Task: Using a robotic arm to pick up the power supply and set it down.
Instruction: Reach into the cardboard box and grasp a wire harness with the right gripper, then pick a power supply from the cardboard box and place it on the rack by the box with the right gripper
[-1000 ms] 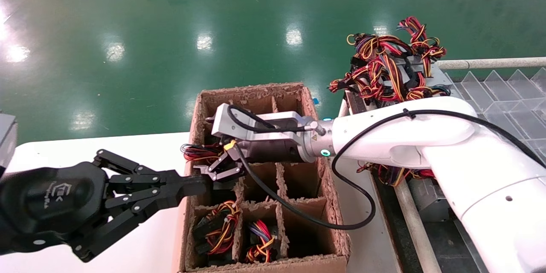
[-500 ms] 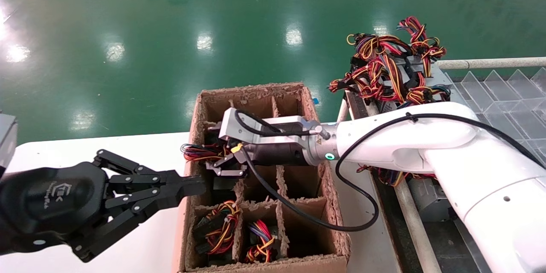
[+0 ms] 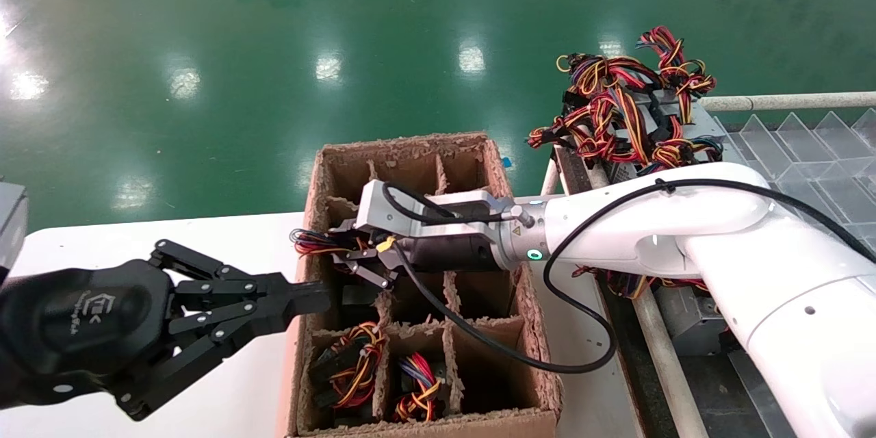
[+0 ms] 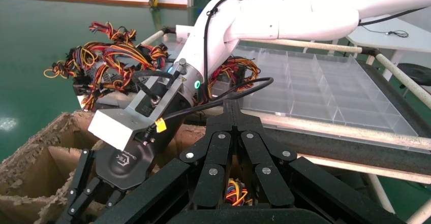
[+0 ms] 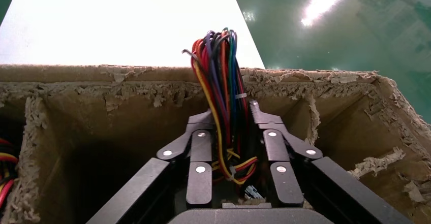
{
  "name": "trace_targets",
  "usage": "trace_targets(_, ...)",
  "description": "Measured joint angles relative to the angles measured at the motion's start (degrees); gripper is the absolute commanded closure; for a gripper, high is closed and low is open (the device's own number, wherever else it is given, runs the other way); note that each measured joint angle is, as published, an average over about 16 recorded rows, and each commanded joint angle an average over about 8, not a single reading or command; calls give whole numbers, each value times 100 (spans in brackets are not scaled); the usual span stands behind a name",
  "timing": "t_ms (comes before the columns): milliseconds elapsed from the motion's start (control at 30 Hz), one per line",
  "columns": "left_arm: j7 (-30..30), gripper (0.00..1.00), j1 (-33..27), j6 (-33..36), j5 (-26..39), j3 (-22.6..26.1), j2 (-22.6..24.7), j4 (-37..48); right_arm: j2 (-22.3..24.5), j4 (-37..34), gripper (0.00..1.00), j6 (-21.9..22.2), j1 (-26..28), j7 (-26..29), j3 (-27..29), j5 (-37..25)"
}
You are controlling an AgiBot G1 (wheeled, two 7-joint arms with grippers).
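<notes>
The power supply's bundle of red, yellow and black wires [image 5: 221, 82] runs between the fingers of my right gripper [image 5: 227, 113] and hangs over the cardboard wall. The fingers stand close on either side of the bundle. The grey body of the power supply is hidden down in the cell. In the head view the right gripper [image 3: 352, 263] reaches from the right into a left cell of the box, with the wires [image 3: 318, 243] spilling over the left rim. My left gripper [image 3: 321, 294] is shut and empty, its tip at the box's left wall.
The cardboard box [image 3: 527, 328] has divider cells; two near cells hold wired units [image 3: 349, 363]. A pile of power supplies [image 3: 629, 109] lies at the back right beside a clear partitioned tray [image 3: 821, 164]. The white table [image 3: 137, 239] lies to the left.
The right wrist has drawn back to the right and levelled out, with the gripper tips staying at the same cell. The wire loop over the rim barely shifted. The left arm has not moved.
</notes>
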Motion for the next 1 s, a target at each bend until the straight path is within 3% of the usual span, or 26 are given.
trace_targets(467, 0, 100, 0, 0, 0, 0, 0, 0, 175, 599, 100, 147, 357, -85, -258, -56)
trace_targets(1000, 0, 100, 0, 0, 0, 0, 0, 0, 1040, 2682, 100, 105, 1781, 873, -452, -928)
